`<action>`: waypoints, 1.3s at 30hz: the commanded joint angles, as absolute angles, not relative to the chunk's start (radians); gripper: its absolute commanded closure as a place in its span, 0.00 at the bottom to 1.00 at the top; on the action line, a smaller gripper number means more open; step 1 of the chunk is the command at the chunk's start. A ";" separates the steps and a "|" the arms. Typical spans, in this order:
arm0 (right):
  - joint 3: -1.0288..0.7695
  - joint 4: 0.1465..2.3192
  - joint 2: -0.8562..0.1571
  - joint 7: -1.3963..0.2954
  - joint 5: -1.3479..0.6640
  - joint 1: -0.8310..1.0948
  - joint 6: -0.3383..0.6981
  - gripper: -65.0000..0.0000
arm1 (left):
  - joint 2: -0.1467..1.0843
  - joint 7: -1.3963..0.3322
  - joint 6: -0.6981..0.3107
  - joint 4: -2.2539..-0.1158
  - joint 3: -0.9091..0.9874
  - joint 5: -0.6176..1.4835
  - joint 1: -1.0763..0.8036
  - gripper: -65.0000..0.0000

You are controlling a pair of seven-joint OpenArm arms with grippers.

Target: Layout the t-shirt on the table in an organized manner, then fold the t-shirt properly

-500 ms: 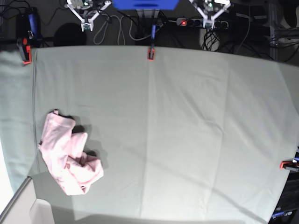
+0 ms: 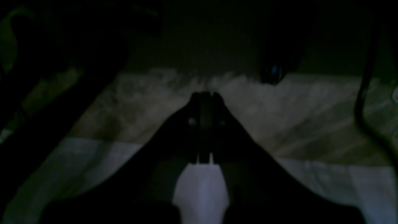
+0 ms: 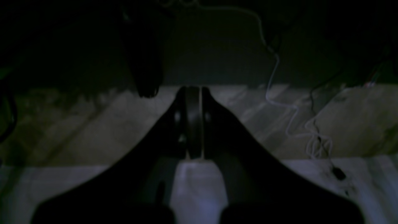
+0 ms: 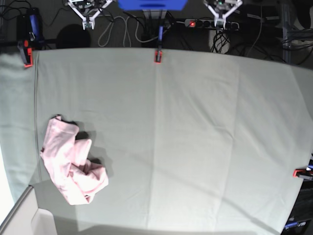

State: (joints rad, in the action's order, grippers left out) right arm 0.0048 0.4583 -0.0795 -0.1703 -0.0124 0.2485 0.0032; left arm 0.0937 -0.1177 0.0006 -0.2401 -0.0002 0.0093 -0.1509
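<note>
On creased table, crumpled t-shirt.

Your left gripper: parked beyond far edge of table, base view's right, tip pointing toward table, jaws pressed together, nothing between them. Your right gripper: same pose beyond far edge, base view's left, jaws closed to thin slit, empty. Both arms retracted, only wrists visible; neither over table.
</note>
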 commanded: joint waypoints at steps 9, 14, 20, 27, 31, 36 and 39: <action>0.005 0.421 -0.079 -0.156 -0.012 0.240 0.005 1.00 | 0.099 -0.127 0.007 -0.234 -0.001 0.008 -0.163 1.00; 0.005 0.420 -0.079 -0.157 -0.010 0.240 0.005 1.00 | 0.099 -0.127 0.008 -0.234 -0.001 0.008 -0.162 1.00; 0.005 0.420 -0.077 -0.157 -0.010 0.245 0.005 1.00 | 0.099 -0.127 0.008 -0.234 -0.001 0.008 -0.162 1.00; 0.005 0.421 -0.079 -0.150 -0.010 0.248 0.005 1.00 | 0.099 -0.125 0.008 -0.240 -0.001 0.008 -0.168 1.00; -0.002 0.455 -0.079 -0.134 -0.013 0.288 0.005 1.00 | 0.113 -0.120 0.004 -0.260 0.001 0.010 -0.200 1.00; -0.004 0.774 -0.094 -0.099 -0.015 0.498 0.007 1.00 | 0.166 -0.125 0.004 -0.573 0.001 0.162 -0.400 1.00; -0.004 1.040 -0.101 -0.105 -0.015 0.641 0.007 1.00 | 0.225 -0.128 0.002 -0.840 -0.007 0.257 -0.542 1.00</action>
State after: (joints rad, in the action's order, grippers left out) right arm -0.0036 1.0393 -0.0959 -0.1242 -0.0086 0.6399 0.0029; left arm 0.2188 -0.1467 0.0051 -0.8364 -0.0086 0.2573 -0.5476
